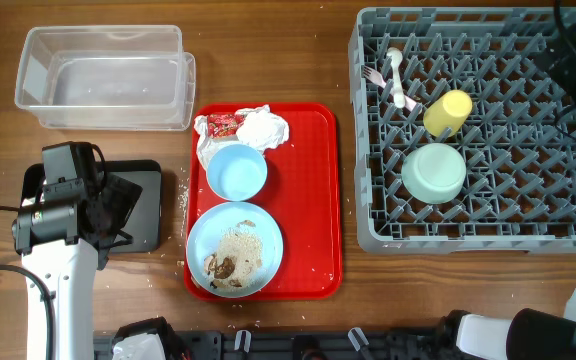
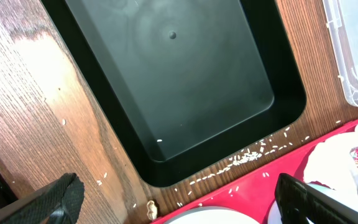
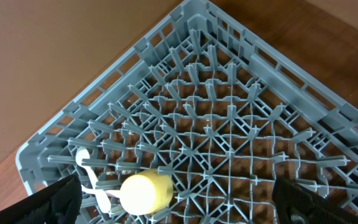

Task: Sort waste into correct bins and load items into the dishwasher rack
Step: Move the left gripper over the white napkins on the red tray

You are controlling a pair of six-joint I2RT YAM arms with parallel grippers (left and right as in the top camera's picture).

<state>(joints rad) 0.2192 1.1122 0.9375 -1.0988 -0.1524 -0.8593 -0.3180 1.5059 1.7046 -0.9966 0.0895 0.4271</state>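
The grey dishwasher rack (image 1: 478,225) holds a yellow cup (image 1: 448,112) on its side, an upturned mint green bowl (image 1: 434,172), and a white fork and spoon (image 1: 393,78). My right gripper (image 3: 182,205) hangs open above the rack, with the cup (image 3: 145,193) lying free well below and to the left of its fingers. On the red tray (image 1: 318,200) sit a small blue bowl (image 1: 236,171), a blue plate (image 1: 258,232) with rice crumbs and brown bits (image 1: 230,262), a white napkin (image 1: 263,128) and a red-and-white wrapper (image 1: 225,124). My left gripper (image 2: 185,202) is open and empty over the black tray (image 2: 179,74).
A clear plastic tub (image 1: 103,78) stands empty at the back left. Loose rice grains (image 2: 247,157) lie on the wooden table between the black tray and the red tray. The left arm's body (image 1: 63,205) covers part of the black tray (image 1: 146,210).
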